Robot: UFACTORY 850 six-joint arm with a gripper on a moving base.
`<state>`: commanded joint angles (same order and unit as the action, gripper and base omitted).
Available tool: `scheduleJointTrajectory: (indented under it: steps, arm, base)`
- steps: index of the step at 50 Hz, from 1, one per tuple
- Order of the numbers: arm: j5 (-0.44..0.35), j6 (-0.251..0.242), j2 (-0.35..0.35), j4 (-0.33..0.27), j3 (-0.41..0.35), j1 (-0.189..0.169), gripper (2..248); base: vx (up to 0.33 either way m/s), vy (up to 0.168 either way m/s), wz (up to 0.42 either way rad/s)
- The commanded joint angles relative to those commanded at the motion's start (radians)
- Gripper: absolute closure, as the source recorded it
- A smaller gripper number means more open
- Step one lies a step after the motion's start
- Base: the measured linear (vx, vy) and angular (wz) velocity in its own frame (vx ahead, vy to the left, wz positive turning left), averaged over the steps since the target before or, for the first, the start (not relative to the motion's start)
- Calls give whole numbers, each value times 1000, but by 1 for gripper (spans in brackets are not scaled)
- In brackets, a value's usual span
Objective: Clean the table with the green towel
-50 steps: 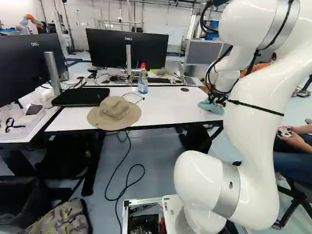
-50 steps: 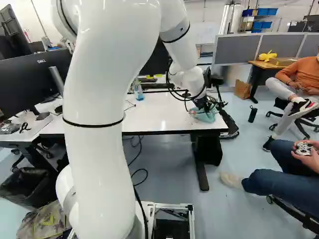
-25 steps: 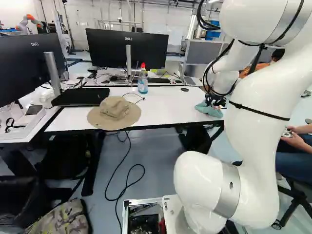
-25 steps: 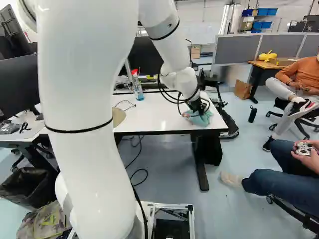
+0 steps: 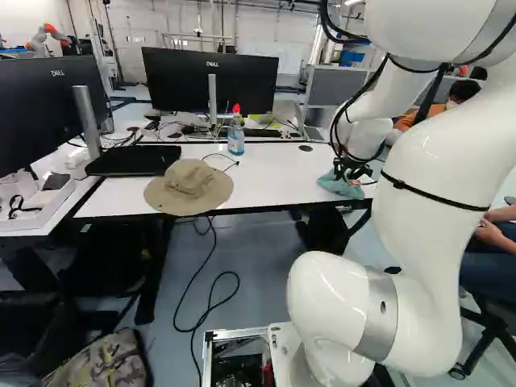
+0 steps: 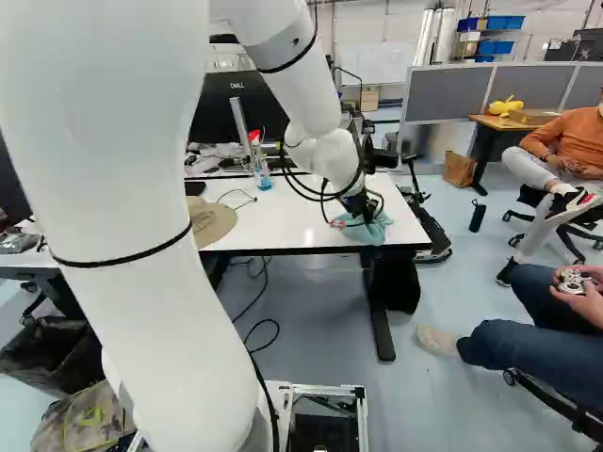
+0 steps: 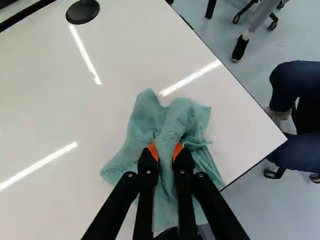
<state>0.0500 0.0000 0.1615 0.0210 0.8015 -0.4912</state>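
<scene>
One hat (image 5: 189, 187) and probable spray bottle (image 5: 235, 139) occupy table (image 5: 278, 176); tool (image 5: 351, 173) pinches green towel (image 7: 142, 122)

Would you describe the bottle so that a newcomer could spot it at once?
Find the white table with a tan hat on its near edge. Near the far edge, before a black monitor, the bottle stands upright. Its red top sets it apart from the dark cable beside it.

A pale blue-grey floor (image 6: 452, 292) runs back to grey partitions (image 6: 448, 92), a wooden desk (image 6: 487, 121) and a white wall (image 6: 400, 26).
</scene>
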Motion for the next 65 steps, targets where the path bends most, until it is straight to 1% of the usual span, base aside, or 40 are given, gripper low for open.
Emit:
scheduleJointTrajectory:
  steps: [8, 18, 25, 37, 65]
  arm:
    - [0, 0, 0, 0, 0, 23, 203]
    - [0, 0, 38, 0, 43, 35, 203]
    - [0, 0, 69, 0, 79, 37, 203]
    - [0, 0, 120, 0, 141, 25, 203]
    - [0, 0, 235, 0, 284, -21, 203]
  base:
    - [0, 0, 0]
    - [0, 0, 0]
    - [0, 0, 0]
    - [0, 0, 0]
    - [0, 0, 0]
